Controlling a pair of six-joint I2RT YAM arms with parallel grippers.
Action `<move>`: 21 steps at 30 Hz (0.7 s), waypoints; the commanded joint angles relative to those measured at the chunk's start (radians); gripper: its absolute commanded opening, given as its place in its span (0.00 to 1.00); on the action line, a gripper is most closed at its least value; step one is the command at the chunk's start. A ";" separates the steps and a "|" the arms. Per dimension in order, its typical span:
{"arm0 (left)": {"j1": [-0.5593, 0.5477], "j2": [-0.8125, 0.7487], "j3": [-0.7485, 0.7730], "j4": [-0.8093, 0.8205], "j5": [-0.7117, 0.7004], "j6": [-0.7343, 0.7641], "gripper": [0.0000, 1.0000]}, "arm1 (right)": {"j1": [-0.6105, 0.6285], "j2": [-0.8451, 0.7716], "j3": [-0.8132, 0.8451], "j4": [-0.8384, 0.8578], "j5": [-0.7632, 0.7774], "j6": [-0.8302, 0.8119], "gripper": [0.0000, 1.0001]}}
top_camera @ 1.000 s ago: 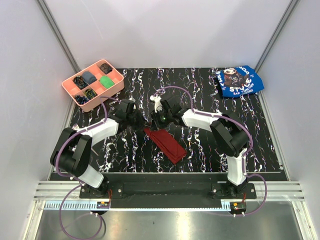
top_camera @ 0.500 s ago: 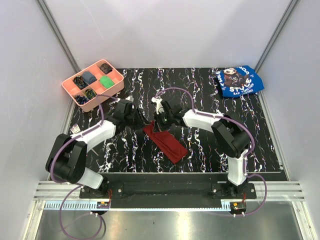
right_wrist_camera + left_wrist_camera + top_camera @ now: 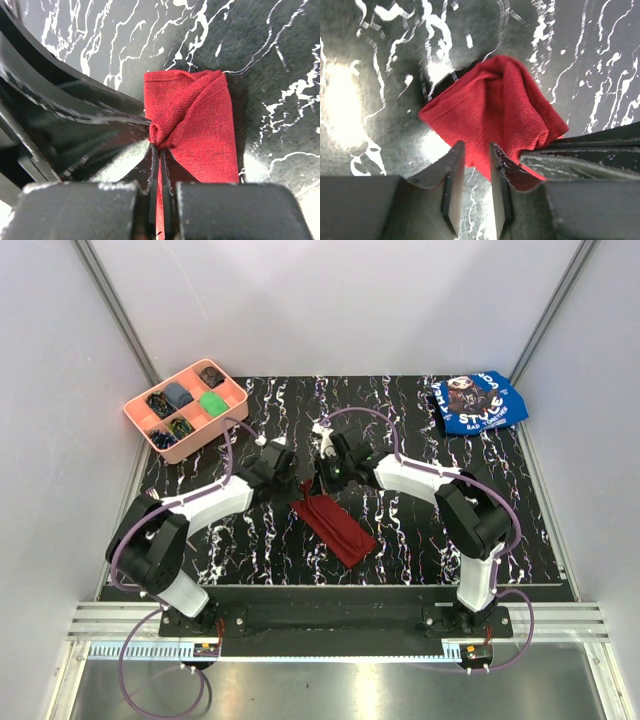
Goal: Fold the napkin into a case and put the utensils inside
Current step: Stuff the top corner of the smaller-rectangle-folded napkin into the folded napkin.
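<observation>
Left arm swings in toward the cloth, whose upper end now stands bunched

Clamped tight, the right gripper (image 3: 156, 144) pinches a puckered fold at the upper-left end of the napkin (image 3: 340, 530), a layered strip lying slantwise at the centre of the overhead view. The left gripper (image 3: 471, 152) hangs just over the cloth's edge, jaws slightly parted and empty. A pull on so small a pinch could drag the layers apart, and the crowded grippers risk colliding.

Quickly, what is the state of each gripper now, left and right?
Left gripper: slightly open, holding nothing.
Right gripper: closed, pinching a fold of the napkin.
</observation>
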 commanded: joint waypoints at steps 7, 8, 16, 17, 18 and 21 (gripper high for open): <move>-0.089 0.128 0.174 -0.121 -0.233 0.055 0.30 | -0.016 -0.054 0.013 -0.010 -0.046 0.053 0.00; -0.092 0.132 0.180 -0.129 -0.258 0.055 0.30 | -0.016 -0.054 0.012 -0.010 -0.047 0.055 0.00; -0.109 0.184 0.188 -0.129 -0.250 0.040 0.30 | -0.023 -0.048 0.004 -0.012 -0.057 0.052 0.00; -0.109 0.189 0.190 -0.130 -0.256 0.037 0.30 | -0.023 -0.046 0.004 -0.012 -0.057 0.052 0.00; -0.110 0.194 0.193 -0.130 -0.256 0.039 0.30 | -0.024 -0.049 0.004 -0.012 -0.061 0.050 0.00; -0.110 0.186 0.193 -0.126 -0.266 0.037 0.23 | -0.023 -0.037 0.004 -0.013 -0.066 0.052 0.00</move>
